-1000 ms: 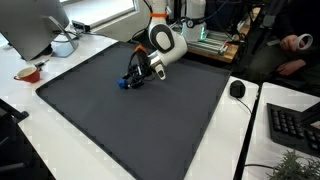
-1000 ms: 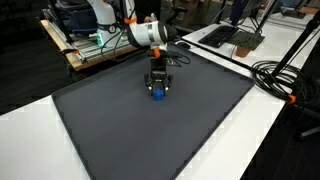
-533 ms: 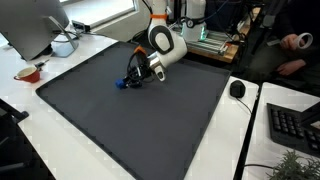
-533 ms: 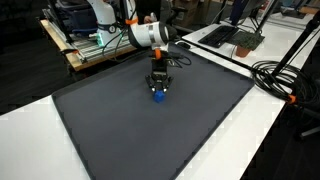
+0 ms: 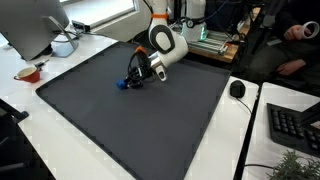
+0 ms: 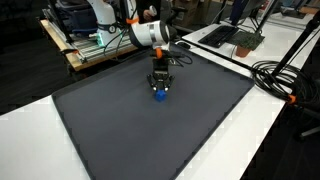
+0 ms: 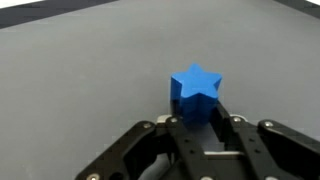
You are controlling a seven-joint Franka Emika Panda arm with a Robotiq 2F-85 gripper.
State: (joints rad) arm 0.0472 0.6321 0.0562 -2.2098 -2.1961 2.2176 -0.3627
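A small blue star-shaped block [image 7: 195, 90] sits on the dark grey mat [image 5: 130, 130] toward its far side. It shows in both exterior views [image 5: 122, 84] [image 6: 158, 96]. My gripper [image 7: 197, 122] is down at the mat with its two black fingers pressed against the block's left and right sides. In both exterior views the gripper [image 5: 131, 80] [image 6: 158, 87] reaches the block at a steep tilt, with the white wrist [image 5: 165, 45] above it.
A red cup [image 5: 28, 73] and a monitor [image 5: 30, 25] stand beside the mat. A black mouse [image 5: 237, 88] and keyboard [image 5: 295, 125] lie on the white table. Black cables [image 6: 275, 75] lie beyond the mat's edge.
The gripper and block have settled very slightly lower toward the mat. The fingers have also closed onto the block.
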